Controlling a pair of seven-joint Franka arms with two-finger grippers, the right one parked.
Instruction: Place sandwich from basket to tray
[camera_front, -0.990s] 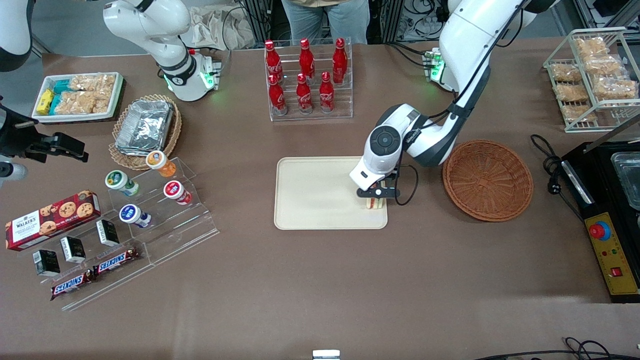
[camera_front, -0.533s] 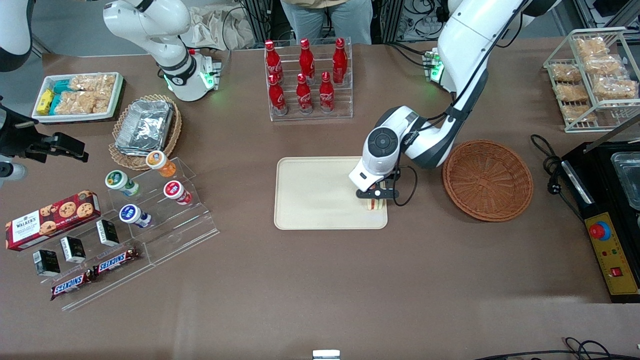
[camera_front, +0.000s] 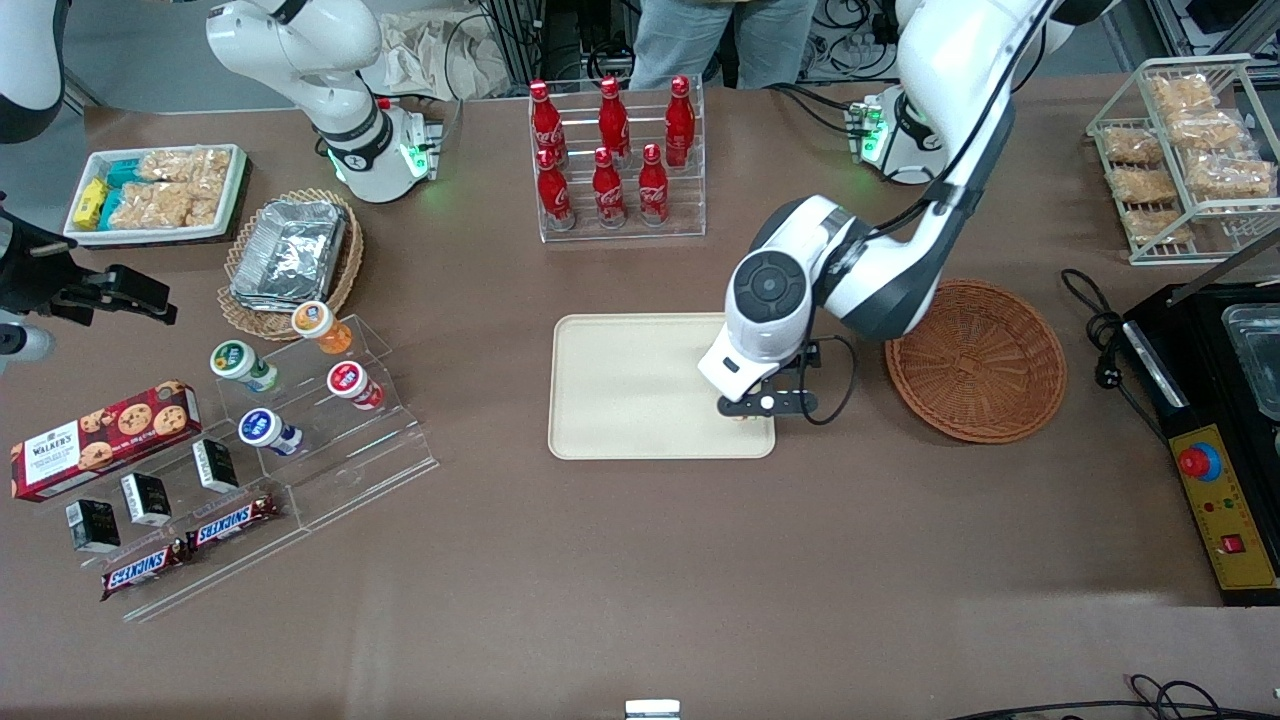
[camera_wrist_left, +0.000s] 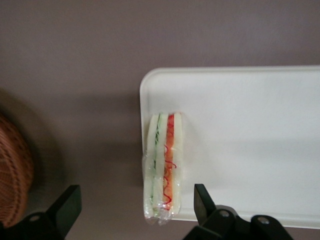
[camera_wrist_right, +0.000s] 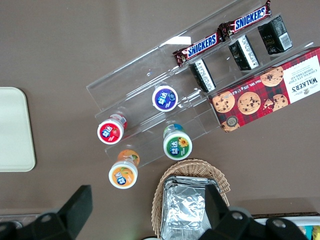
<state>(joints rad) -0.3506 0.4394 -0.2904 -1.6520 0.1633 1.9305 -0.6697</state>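
Wrist view: tool (camera_wrist_left: 135, 212) spread above sandwich (camera_wrist_left: 163, 167).

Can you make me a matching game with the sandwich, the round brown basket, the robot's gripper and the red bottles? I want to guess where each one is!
Things:
1. sandwich
2. basket
3. gripper
4. red bottles

Places or states:
A. standing in a clear rack
B. open, above the sandwich
C. empty, beside the tray
D. on its edge on the tray, at the end nearest the basket

Pairs: 1-D, 2-C, 3-B, 4-A
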